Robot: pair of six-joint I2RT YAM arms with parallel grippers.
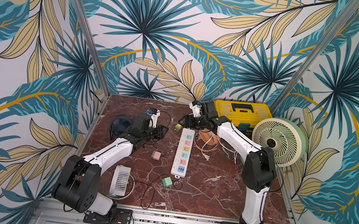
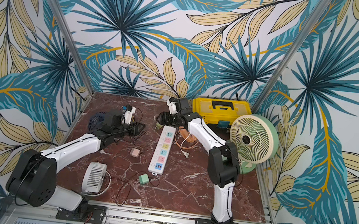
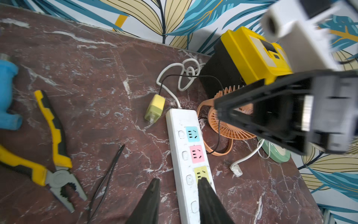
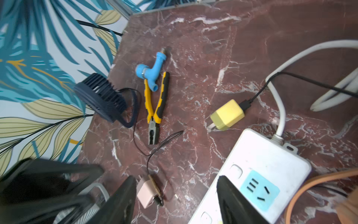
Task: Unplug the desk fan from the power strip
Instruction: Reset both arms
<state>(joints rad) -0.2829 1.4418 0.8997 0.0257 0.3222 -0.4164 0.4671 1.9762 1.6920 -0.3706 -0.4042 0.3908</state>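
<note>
Seemingly, the power strip [image 4: 257, 155] lies under the right gripper [image 4: 177, 180].

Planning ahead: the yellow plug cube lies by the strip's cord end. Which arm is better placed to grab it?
Probably right: the right claw hangs open beside the yellow cube-shaped plug at the long white plastic power strip's cord end; the left claw is farther off.

- Your left arm [image 1: 109, 152] is stretched low and forward, forearm nearly flat.
- Your left gripper [image 3: 178, 180] slants forward, fingers parted a bit, gripping nothing.
- Your right arm [image 1: 257, 174] stands up, elbow bent, forearm reaching inward.
- Your right gripper [image 4: 176, 178] is spread wide, also empty.
</note>
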